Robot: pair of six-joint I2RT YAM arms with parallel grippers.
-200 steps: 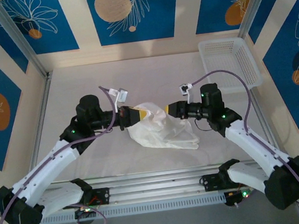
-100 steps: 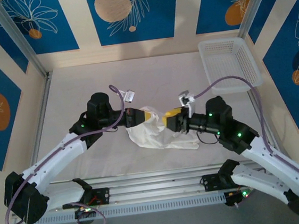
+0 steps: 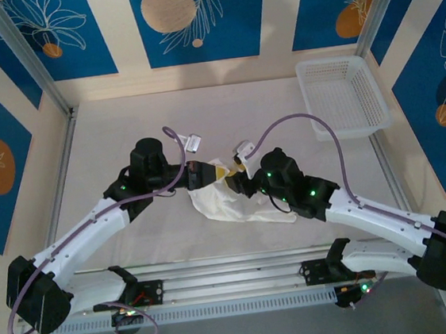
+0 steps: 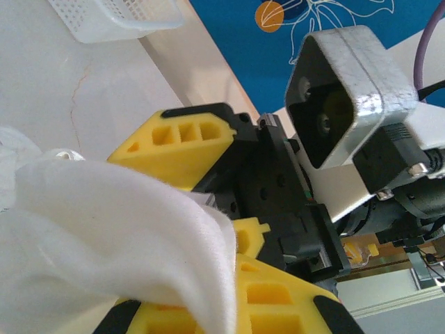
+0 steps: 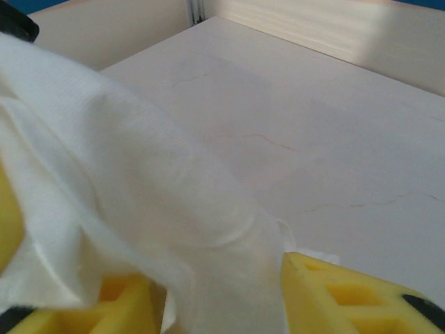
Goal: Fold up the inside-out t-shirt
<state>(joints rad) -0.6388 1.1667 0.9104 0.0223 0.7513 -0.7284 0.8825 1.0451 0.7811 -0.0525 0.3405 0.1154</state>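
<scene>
Soft white inside-out t-shirt point(image 3: 247, 204), wrinkly cotton, lies bunched mid-counter point(image 3: 115, 130) with its top edge lifted. Left gripper point(image 3: 220, 170) is pinched tight on that edge. Right gripper point(image 3: 237, 179) is nose-to-nose w/ it, yellow fingers point(image 5: 348, 296) partly spread w/ cloth between (can't tell if it's gripping). Plastic lattice basket point(image 3: 345, 130) sits in the far-right corner, well apart. Pale counter stretches wide to the left and behind.

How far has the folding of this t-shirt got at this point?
Done: nothing folded; the t-shirt is a crumpled heap on the table. In hand: the left hand is shut on its upper edge, the right hand straddles fabric beside it, grip unclear. Left: spreading it flat and every fold.
</scene>
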